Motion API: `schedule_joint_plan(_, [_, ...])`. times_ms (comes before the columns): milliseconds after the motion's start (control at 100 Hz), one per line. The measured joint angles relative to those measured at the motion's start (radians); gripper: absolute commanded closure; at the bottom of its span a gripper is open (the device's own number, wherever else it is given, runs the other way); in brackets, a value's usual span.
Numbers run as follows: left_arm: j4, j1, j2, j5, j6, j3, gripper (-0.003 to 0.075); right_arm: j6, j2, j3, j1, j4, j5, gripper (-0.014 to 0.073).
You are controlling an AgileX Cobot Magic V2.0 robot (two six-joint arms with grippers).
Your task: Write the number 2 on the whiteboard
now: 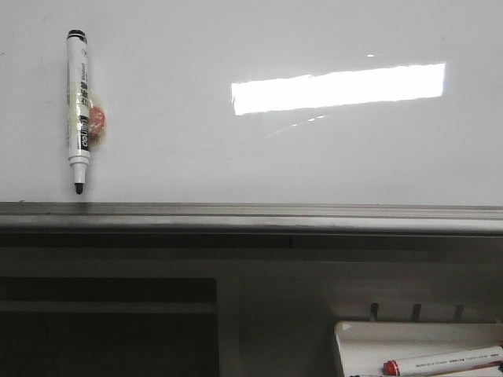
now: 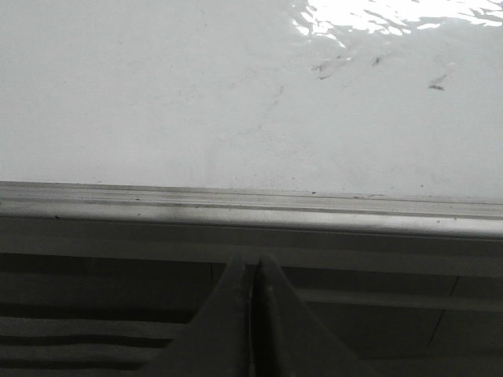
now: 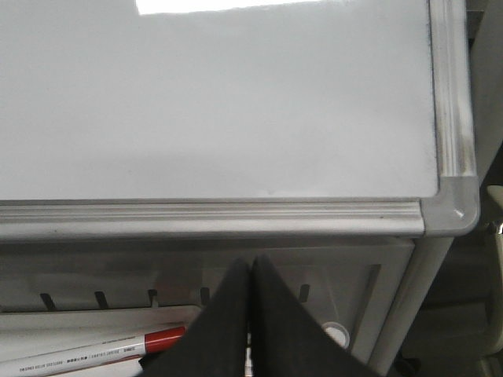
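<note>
The whiteboard [image 1: 259,149] fills the upper part of the front view, glossy white with a grey bottom rail [image 1: 251,217]. No number 2 shows on it. A black-capped marker [image 1: 78,110] hangs upright on the board at the far left, tip down, with a small red magnet beside it. My left gripper [image 2: 252,263] is shut and empty below the rail. My right gripper [image 3: 251,265] is shut and empty below the board's lower right corner [image 3: 449,206]. Neither gripper shows in the front view.
A small white tray [image 1: 416,345] hangs below the rail at the right and holds a red-capped marker [image 1: 444,362], also visible in the right wrist view [image 3: 94,353]. Faint smudges mark the board [image 2: 346,67]. Dark shelf slats lie below left.
</note>
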State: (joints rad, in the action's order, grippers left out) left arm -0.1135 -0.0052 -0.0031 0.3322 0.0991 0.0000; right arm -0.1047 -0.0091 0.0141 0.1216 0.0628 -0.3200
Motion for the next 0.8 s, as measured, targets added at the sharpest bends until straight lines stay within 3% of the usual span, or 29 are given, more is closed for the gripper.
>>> schedule_joint_plan(800, [0.000, 0.000, 0.000, 0.000, 0.000, 0.000, 0.0741, 0.000, 0.000, 0.000, 0.000, 0.000, 0.023, 0.0650])
